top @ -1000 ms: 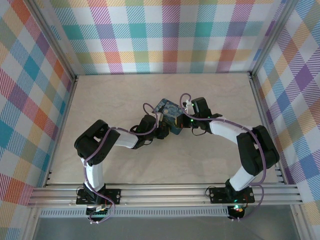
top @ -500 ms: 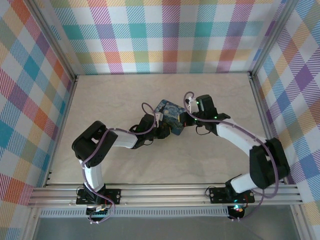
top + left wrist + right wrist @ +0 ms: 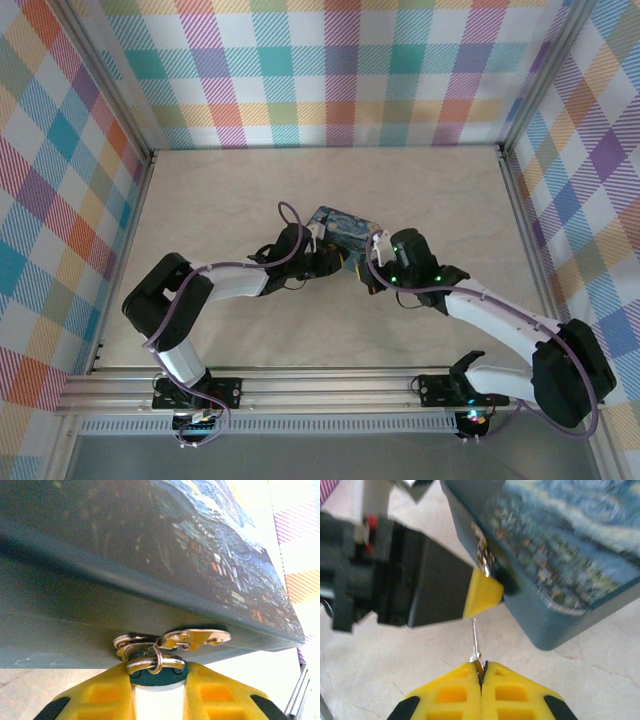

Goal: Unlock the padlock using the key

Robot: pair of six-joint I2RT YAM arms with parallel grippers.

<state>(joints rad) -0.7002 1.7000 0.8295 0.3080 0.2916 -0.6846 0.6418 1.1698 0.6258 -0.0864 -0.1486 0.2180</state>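
Note:
The padlock [image 3: 156,674], a small blue body with a silvery shackle, sits between the yellow fingers of my left gripper [image 3: 157,680], which is shut on it. Its shackle hangs from the latch on the front wall of the starry-night tin [image 3: 150,555]. A small metal ring links it to the latch. My right gripper [image 3: 481,672] is shut on a thin silver key [image 3: 475,640]. The blade points up at the left gripper's yellow fingertip [image 3: 482,595] and stops short of it. From above, both grippers meet at the tin's [image 3: 338,228] near side.
The tin [image 3: 570,555] stands mid-table, tilted, with a silvery latch [image 3: 482,555] on its wall. The left arm's black wrist [image 3: 395,575] crowds the space left of the key. Bare table [image 3: 230,190] lies around, ringed by checked walls.
My right arm has swung from the right of the tin towards its near side, bringing the key close to the left gripper. The tin shifted slightly; the left gripper stayed at the latch.

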